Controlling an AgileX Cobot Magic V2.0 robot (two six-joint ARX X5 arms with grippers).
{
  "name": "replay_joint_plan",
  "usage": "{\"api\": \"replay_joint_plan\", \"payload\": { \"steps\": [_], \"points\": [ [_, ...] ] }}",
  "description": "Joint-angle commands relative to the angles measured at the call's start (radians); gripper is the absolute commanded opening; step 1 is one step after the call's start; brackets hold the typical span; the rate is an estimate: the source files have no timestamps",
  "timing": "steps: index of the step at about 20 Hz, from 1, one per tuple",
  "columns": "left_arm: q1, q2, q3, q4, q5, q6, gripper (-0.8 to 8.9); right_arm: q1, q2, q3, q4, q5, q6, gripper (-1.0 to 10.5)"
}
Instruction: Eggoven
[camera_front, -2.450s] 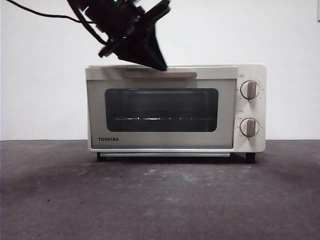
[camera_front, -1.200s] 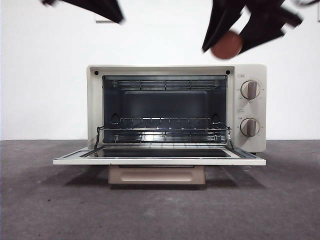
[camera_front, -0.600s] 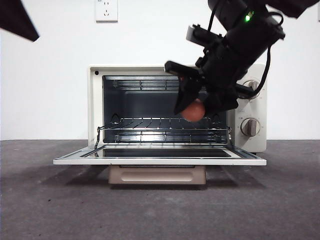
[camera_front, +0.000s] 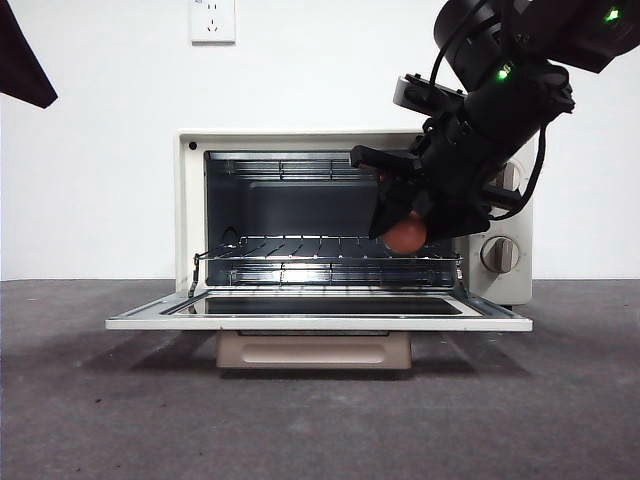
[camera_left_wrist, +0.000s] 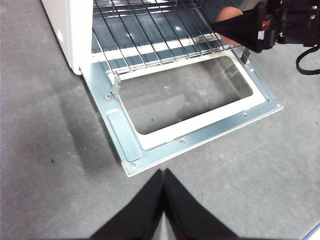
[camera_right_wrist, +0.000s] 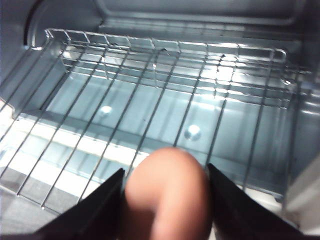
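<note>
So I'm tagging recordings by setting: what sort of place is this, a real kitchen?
Probably not a kitchen, more a test bench: a lone toaster oven sits on a dark grey table before a bare white wall with one socket.

This looks like a robot test lab, not a kitchen. A lone toaster oven (camera_front: 190, 215) stands on a bare dark grey worktop (camera_front: 320, 420) against a plain white wall (camera_front: 90, 170) that carries only a white power socket (camera_front: 213, 20). Black robot arms (camera_front: 520, 60) with green indicator lights reach in from above.
</note>
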Motion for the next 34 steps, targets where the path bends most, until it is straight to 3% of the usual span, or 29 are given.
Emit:
{"api": "replay_joint_plan", "payload": {
  "steps": [1,7,11,27,34],
  "points": [
    [-0.002,0.005,0.004,0.013,0.002,-0.002,0.07,0.005,0.027,0.017,0.021,-0.001,0.012,0.0],
    [-0.002,0.005,0.004,0.014,0.002,-0.001,0.07,0.011,0.039,0.017,0.013,-0.002,0.018,0.1],
    [-0.002,0.005,0.004,0.013,0.002,0.0,0.07,0.019,0.038,0.018,0.021,0.007,0.019,2.6],
    [-0.002,0.006,0.004,0.014,0.002,0.005,0.07,0.019,-0.025,0.028,0.023,0.008,0.019,3.1],
    [-0.002,0.006,0.004,0.045,0.002,0.005,0.06,0.038,-0.174,0.028,-0.119,0.005,0.019,3.1]
  ]
}}
